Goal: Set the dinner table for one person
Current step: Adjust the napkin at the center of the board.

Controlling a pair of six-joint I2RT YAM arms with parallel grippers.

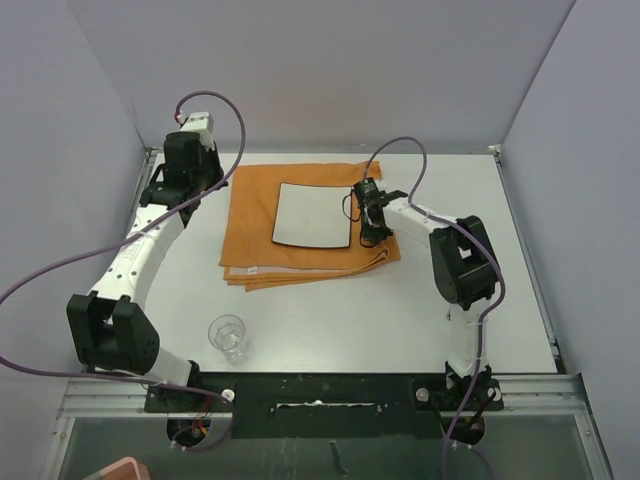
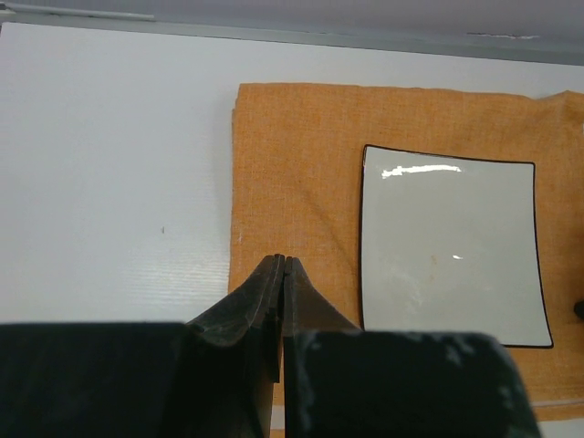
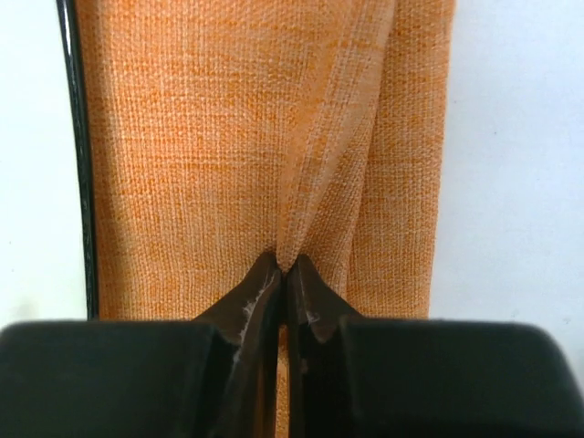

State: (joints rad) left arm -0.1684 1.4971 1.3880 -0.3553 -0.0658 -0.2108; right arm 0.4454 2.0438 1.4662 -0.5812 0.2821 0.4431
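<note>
Dinner table (image 1: 420, 300): square plate (image 1: 312, 214) on orange cloth (image 1: 250, 220), centre; glass (image 1: 228, 337) near-left.

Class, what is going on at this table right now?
The dinner table is being set. The right gripper, fingers shut, pinches a fold of the orange placemat just right of the square white plate lying on it. The left gripper is shut on nothing near the placemat's left edge. A clear glass stands apart, nearer the arms.

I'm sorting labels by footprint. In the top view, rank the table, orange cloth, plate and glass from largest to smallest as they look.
1. table
2. orange cloth
3. plate
4. glass
The gaps in size are clear, so no ties.
</note>
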